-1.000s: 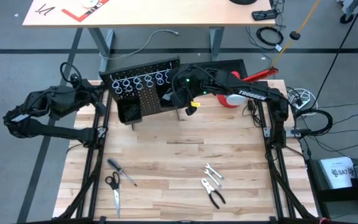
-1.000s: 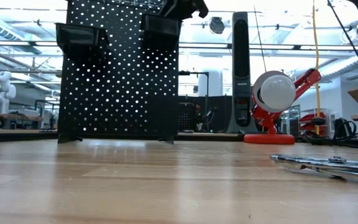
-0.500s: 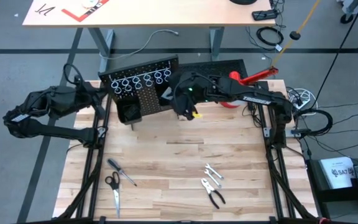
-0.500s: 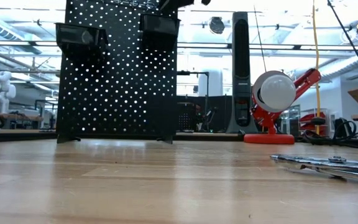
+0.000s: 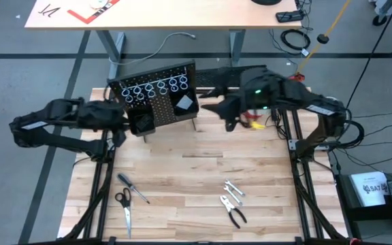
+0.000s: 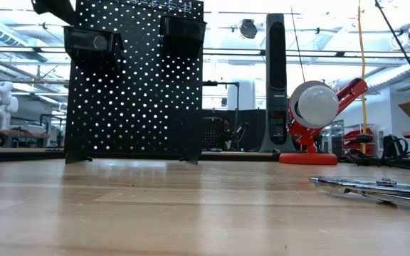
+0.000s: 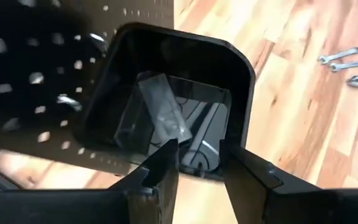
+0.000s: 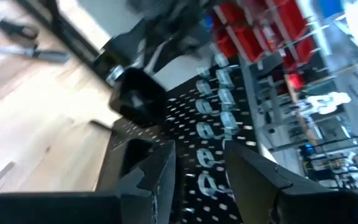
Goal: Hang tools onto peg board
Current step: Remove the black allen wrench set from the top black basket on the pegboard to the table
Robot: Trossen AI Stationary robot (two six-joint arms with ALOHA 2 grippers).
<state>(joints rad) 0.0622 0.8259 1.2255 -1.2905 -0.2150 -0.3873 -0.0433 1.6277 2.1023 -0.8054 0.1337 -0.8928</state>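
**Peg board upright at the far edge, tools loose on the near surface**

The black perforated peg board (image 5: 156,99) stands at the surface's (image 5: 203,177) far edge, carrying silver rings (image 5: 155,88) and two bins. The left end effector (image 7: 199,163) hovers released over the left bin (image 7: 166,99), which holds a clear packet (image 7: 163,115). The right end effector (image 5: 231,122) hangs released beside the board. Scissors (image 5: 124,204), screwdriver (image 5: 133,187), wrench (image 5: 234,189) and pliers (image 5: 233,211) lie near the front edge, with bare wood between.

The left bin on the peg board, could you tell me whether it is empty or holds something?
Holds something: a clear packet lies inside the left bin, seen from the left wrist view.

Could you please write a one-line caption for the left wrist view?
Left gripper, fingers apart, poised over a black bin on the peg board.
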